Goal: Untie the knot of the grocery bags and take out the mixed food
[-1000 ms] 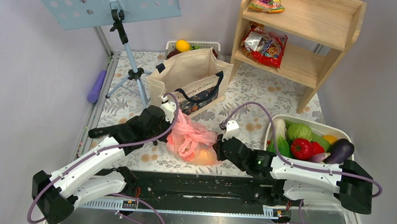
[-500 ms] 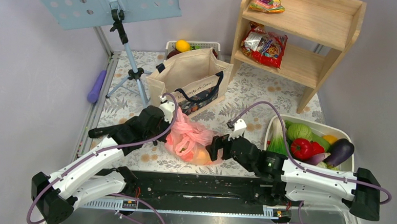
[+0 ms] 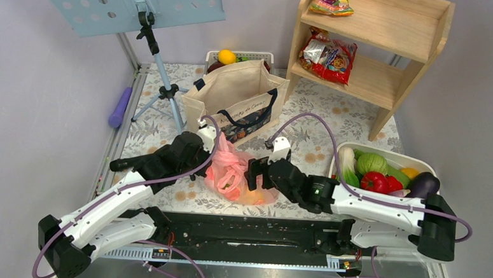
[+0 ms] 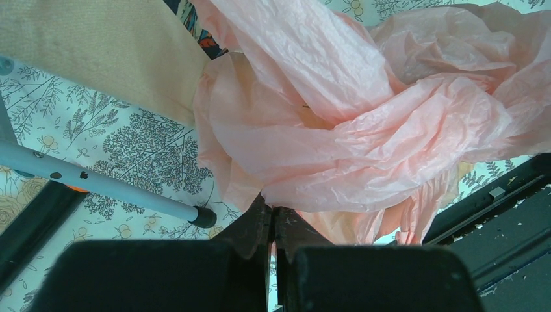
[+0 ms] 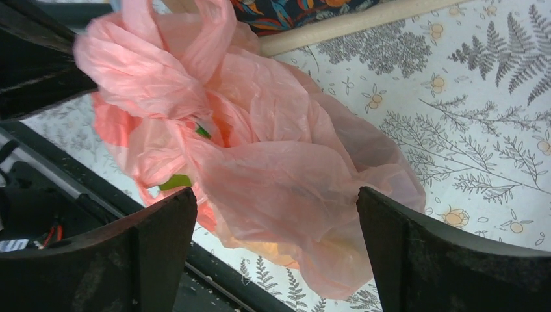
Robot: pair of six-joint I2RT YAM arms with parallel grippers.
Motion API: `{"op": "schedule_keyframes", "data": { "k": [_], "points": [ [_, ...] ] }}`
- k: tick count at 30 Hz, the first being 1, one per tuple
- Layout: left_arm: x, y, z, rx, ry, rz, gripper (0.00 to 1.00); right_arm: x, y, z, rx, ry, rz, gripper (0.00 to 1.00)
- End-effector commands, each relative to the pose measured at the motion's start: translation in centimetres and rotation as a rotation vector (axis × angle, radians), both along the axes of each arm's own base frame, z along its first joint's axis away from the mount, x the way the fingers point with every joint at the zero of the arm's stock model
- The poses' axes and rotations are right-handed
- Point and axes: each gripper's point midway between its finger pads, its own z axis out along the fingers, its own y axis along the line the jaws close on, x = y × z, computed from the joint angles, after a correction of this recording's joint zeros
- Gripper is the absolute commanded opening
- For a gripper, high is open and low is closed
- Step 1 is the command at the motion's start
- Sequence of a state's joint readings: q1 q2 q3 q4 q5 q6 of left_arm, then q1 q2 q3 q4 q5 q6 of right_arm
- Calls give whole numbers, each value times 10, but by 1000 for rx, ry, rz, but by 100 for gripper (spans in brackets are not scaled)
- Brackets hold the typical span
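A crinkly pink grocery bag (image 3: 234,174) lies on the floral tablecloth in front of the arms. My left gripper (image 3: 209,152) is shut on a fold of its thin plastic at the bag's left top; its fingertips (image 4: 273,216) pinch the film. Over the bag's right side, my right gripper (image 3: 255,172) stands wide open, with the bag (image 5: 273,162) bulging between its fingers (image 5: 162,247) and nothing gripped. Green (image 5: 174,182) and orange food shows through the plastic. The handles are twisted into a knot among the bunched folds.
A beige canvas tote (image 3: 236,100) stands just behind the bag. A white tub (image 3: 383,150) of vegetables sits at the right, with a wooden shelf (image 3: 368,75) holding snack packets behind it. A music stand's legs (image 3: 163,93) and a purple object (image 3: 119,107) are at the left.
My right gripper went from shut to wide open and moved left and forward over the bag's right side. The left gripper kept its hold on the plastic.
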State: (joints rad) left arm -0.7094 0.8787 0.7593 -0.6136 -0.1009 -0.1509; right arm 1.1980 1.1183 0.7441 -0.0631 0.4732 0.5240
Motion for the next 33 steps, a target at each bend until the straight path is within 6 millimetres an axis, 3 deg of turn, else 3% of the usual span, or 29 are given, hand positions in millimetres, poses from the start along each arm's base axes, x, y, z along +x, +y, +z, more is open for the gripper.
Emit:
{"op": "schedule_keyframes", "data": {
  "k": [1, 5, 7, 10, 14, 15, 17, 19, 22, 26, 30, 33],
  "points": [
    [5, -5, 20, -46, -42, -1, 0, 17, 4, -2, 0, -23, -105, 100],
    [6, -4, 19, -43, -43, 2, 0, 27, -6, -19, -47, -34, -195, 99],
    [6, -4, 20, -40, -45, 2, 0, 28, -1, -18, 2, -45, -193, 91],
    [7, -3, 19, -35, -44, 6, 0, 28, -1, -22, 51, -53, -196, 69],
    [5, -6, 21, -47, -38, -10, 3, 31, -12, -30, 47, -59, -248, 23],
    [4, -7, 23, -55, -39, -18, 11, 31, -13, -31, 41, -61, -249, 14],
    [1, -13, 32, -87, -54, -52, 37, 30, -12, -34, 20, -62, -231, 0],
    [-3, -21, 43, -144, -71, -90, 67, 29, -8, -36, 15, -54, -214, 0],
    [-13, -45, 71, -315, -79, -153, 97, 27, -3, -36, 16, -43, -195, 0],
    [-9, -60, 88, -413, -79, -148, 99, 27, 0, -35, 17, -41, -187, 0],
    [8, -50, 67, -308, -33, -46, 99, 25, 0, -34, 25, -35, -178, 0],
    [8, -57, 58, -289, 27, -56, 99, 24, 0, -31, 37, -35, -175, 0]
  ]
}}
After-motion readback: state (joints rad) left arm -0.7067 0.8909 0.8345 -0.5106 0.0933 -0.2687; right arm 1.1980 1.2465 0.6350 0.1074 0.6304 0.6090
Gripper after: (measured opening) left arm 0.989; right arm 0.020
